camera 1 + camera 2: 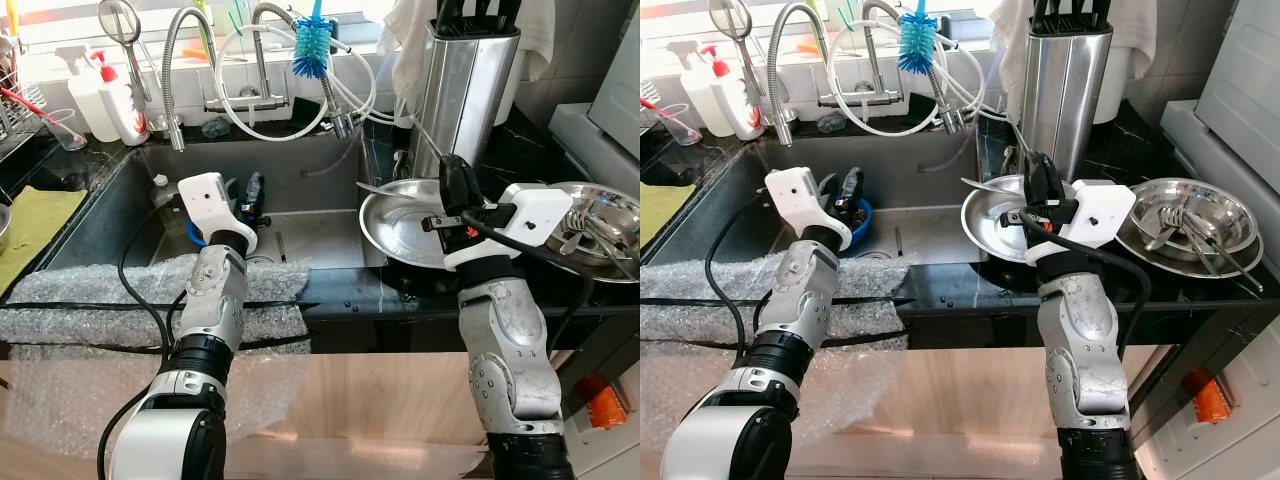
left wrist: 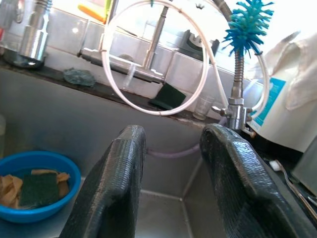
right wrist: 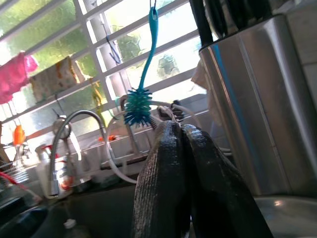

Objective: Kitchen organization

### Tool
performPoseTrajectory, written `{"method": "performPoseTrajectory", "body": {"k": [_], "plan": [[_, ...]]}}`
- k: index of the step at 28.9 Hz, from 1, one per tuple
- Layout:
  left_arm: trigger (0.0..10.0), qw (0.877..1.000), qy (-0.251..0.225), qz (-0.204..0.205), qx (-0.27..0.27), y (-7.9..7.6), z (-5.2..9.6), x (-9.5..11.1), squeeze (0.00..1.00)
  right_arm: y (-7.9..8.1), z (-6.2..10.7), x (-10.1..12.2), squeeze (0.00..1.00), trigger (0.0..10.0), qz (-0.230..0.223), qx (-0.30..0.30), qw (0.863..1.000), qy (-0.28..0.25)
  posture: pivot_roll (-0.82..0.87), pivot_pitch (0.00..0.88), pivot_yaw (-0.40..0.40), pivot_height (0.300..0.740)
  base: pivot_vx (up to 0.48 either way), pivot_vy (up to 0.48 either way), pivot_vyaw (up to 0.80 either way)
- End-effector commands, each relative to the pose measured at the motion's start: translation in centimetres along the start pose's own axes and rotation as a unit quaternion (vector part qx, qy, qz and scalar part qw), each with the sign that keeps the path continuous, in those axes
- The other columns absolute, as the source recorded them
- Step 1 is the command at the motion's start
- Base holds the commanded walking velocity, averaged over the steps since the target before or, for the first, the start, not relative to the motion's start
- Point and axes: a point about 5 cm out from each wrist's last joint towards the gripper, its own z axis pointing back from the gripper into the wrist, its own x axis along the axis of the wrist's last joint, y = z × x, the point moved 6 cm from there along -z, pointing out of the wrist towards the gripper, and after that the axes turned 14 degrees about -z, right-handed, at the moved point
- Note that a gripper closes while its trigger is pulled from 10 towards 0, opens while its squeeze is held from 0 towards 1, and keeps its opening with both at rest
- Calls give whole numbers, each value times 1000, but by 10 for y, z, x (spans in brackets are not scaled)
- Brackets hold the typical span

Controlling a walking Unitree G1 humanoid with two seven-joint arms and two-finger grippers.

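We've got the left end effector [image 1: 252,196] hanging over the sink [image 1: 300,235], fingers parted, nothing held; blue bowl [image 2: 34,186] with sponges sits below it; right end effector [image 1: 455,185] is pinched closed on a thin metal utensil over the steel plate [image 1: 400,228] on the worktop [image 1: 420,285]; knife block [image 1: 465,95] at its 12 o'clock, cutlery dish [image 1: 600,225] at 3.

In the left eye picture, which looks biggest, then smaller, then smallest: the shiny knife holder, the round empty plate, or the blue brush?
1. Shiny knife holder, tall and wide.
2. Round empty plate, a close second, and partly hidden by the right gripper, so this order is unsure.
3. Blue brush, clearly smallest.
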Motion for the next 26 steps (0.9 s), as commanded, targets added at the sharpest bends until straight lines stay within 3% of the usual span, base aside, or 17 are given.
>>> {"method": "performPoseTrajectory", "body": {"k": [1, 3, 6, 14, 18, 21, 26], "plan": [[10000, 1000, -15, 10, 0, 0, -5, 13, 0, 7, -1, 3, 0, 10000, -27, 14, 1000, 0, -47, 2, 96, 740, 0, 0, 0], [10000, 1000, -14, 10, 0, 0, -5, 13, 0, 7, -1, 3, 0, 10000, -27, 14, 1000, 0, -47, 2, 96, 740, 0, 0, 0], [10000, 999, -1, 54, -3, 2, -5, 9, 0, 15, 5, -5, 0, 10000, -78, 48, 995, 28, -46, 16, 95, 740, 0, 0, 0], [10000, 994, 2, 111, -17, -2, -7, 11, 0, 5, 11, -8, 0, 10000, -125, 43, 990, 40, -46, 20, 97, 740, 0, 0, 0], [10000, 990, 0, 140, -34, -6, -6, 13, 0, -3, 14, -10, 0, 10000, -100, 33, 993, 44, -46, 20, 97, 740, 0, 0, 0], [10000, 986, -8, 150, -67, -13, -3, 17, 0, -11, 15, -10, 0, 10000, -22, 32, 998, 44, -46, 21, 99, 740, 0, 0, 0], [10000, 981, -12, 172, -89, -20, 1, 19, 0, -11, 19, -14, 0, 10000, -104, 45, 992, 51, -40, 23, 97, 740, 0, 0, 0]]}}
